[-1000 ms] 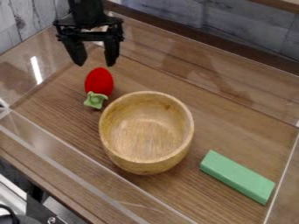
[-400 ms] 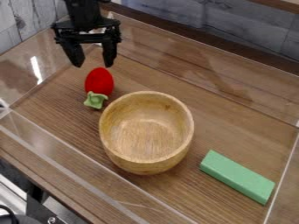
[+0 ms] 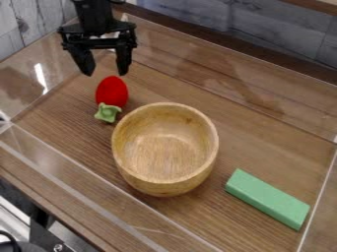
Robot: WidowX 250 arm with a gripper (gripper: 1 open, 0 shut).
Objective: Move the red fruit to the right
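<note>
where the upper left of the frame is reached, a black gripper point(image 3: 102, 67) is seen pointing down, its two dark fingers point(image 3: 85, 65) spread wide apart with nothing held between them. just below it, slightly to the right of the gap between the fingers, the red fruit point(image 3: 112, 91) is found lying on the wooden worktop point(image 3: 250, 108), its light-green leafy cap point(image 3: 104, 114) turned toward the lower left. the fruit is not touched by the fingers; a small gap is visible between the fingertips and its top. a clear wall point(image 3: 27, 74) is seen running along the left side of the worktop, and another along the lower edge of the frame.

at the centre of the frame, a wooden bowl point(image 3: 165, 148) is placed upright, its rim lying just beside the fruit's lower right side; whether the two touch cannot be told. the bowl is much larger than the fruit and nothing is seen inside it.

toward the lower right, a flat green rectangular block point(image 3: 267, 198) is laid on the worktop, well apart from the fruit and near the bowl's right side, angled diagonally. a grey planked wall point(image 3: 263, 34) is seen across the upper right of the frame.
</note>
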